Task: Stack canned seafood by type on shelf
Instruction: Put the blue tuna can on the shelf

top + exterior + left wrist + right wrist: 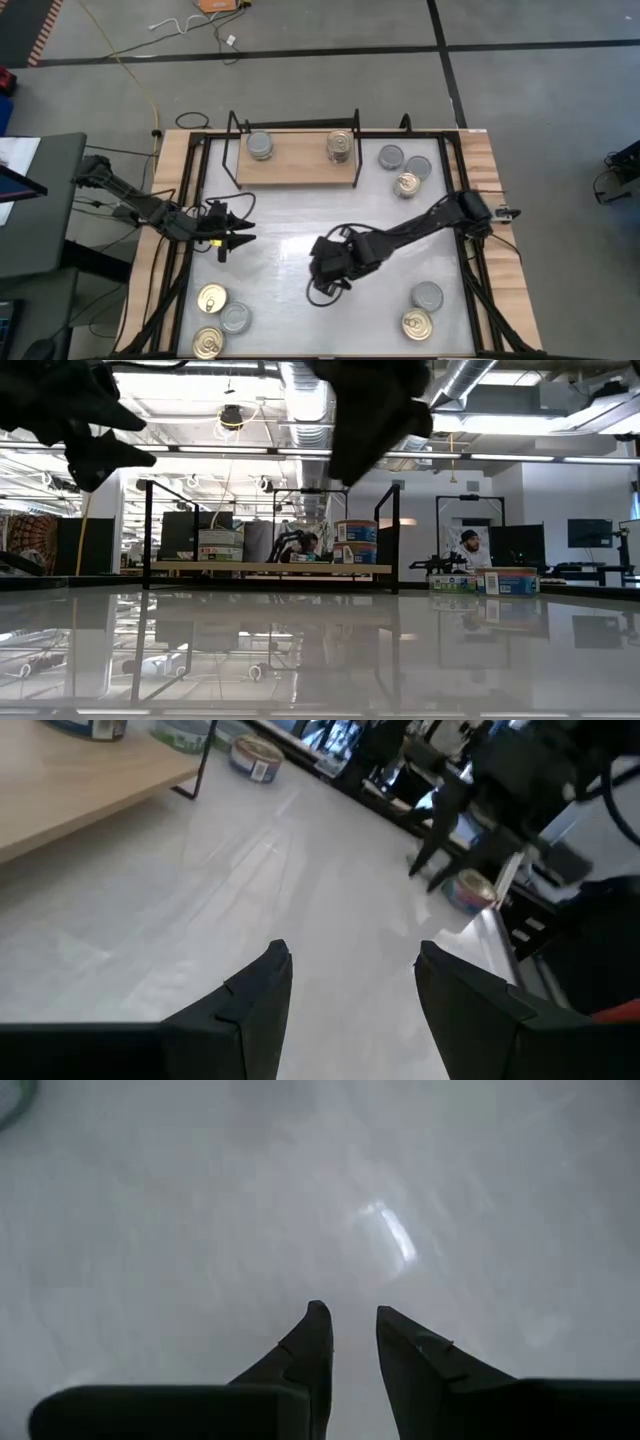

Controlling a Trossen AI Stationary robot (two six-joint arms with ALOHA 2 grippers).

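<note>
Shelf [300,165] at far centre holds a grey can [260,146] and a gold-top stack [340,146]; other tins sit loose on the table. They look rigid, smooth, probably slippery: grip across the rim. Left gripper [243,233] part open, empty; right gripper [322,288] narrow, empty.

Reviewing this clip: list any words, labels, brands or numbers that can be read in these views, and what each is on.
No text can be read in any view.
Cans on the shelf: the grey-topped stack and the gold-topped stack have printed wrappers, too small to read.
Cans right of the shelf: coloured labels, blurred.
Can in the left wrist view: label blurred.
Can tops from above: no print visible.
</note>
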